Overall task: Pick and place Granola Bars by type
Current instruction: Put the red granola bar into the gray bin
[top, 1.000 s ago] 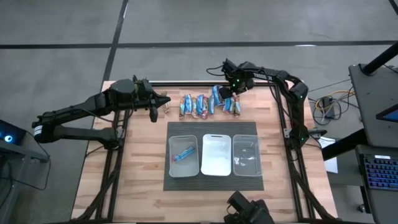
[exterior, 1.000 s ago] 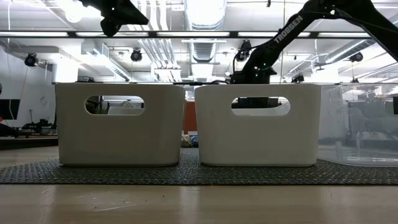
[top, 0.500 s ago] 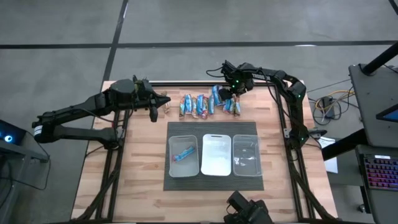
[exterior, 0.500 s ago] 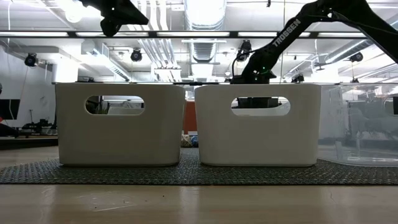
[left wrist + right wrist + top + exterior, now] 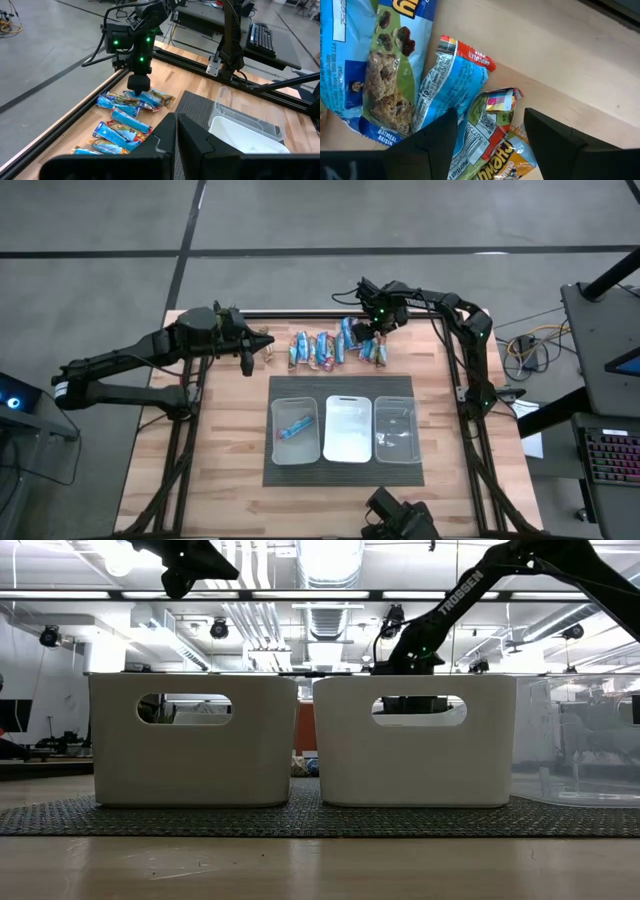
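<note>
- Nearest the front edge, three bins (image 5: 347, 429) stood side by side on a dark mat (image 5: 342, 477) in the high view. The left bin (image 5: 295, 430) held a single blue bar (image 5: 295, 427); the middle bin (image 5: 348, 429) and the right bin (image 5: 394, 429) showed no bars that could be made out.
- So the sorting looked barely begun: one bar placed, by my reading, and nearly all the rest left to move.
- Beyond the mat, the Granola Bars (image 5: 335, 349) lay in a loose row on the wooden table (image 5: 210, 450), wrappers mostly blue, some with red or orange ends, several overlapping.
- The right gripper (image 5: 372, 337) was down at the right end of that row. Its jaws stood spread, and the right wrist view showed the fingers (image 5: 427, 142) straddling a green-and-red wrapper (image 5: 451, 80), with a blue bar just beside it and an oatmeal raisin bar (image 5: 380, 70) beyond that. Nothing was pinched yet.
- In the left wrist view the same gripper sat right over the far end of the pile.
- The left gripper (image 5: 262, 340) hung near the left end of the row, jaws pressed together and holding nothing, apparently waiting.
- Judged from this, the step in hand was closing on a bar at the right end of the row, then carrying it to a bin matching its type.
</note>
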`<control>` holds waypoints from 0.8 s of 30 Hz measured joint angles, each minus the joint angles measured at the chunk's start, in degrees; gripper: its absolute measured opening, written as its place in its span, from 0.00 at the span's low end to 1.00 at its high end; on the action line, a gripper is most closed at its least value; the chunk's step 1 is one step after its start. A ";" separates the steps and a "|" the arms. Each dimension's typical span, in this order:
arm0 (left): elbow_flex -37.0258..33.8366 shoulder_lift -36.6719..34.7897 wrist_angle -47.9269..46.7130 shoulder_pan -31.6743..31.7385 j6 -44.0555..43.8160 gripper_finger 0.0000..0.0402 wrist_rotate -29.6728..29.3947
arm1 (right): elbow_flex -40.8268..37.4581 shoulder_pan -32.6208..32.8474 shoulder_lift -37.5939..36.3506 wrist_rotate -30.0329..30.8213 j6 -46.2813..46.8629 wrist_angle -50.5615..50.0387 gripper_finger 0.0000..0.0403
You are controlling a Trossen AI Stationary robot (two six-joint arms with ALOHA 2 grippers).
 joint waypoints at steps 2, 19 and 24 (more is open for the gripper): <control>0.00 0.00 0.00 -0.02 0.00 0.00 0.00 | 0.00 0.00 -0.04 0.00 0.00 -0.39 0.54; 0.00 0.00 -0.02 0.00 -0.11 0.00 0.00 | 0.00 -0.02 -0.17 0.03 -0.82 -2.41 0.37; 0.00 0.00 0.00 0.00 -0.34 0.00 0.00 | 0.00 -0.03 -0.35 0.04 -1.07 -2.33 0.34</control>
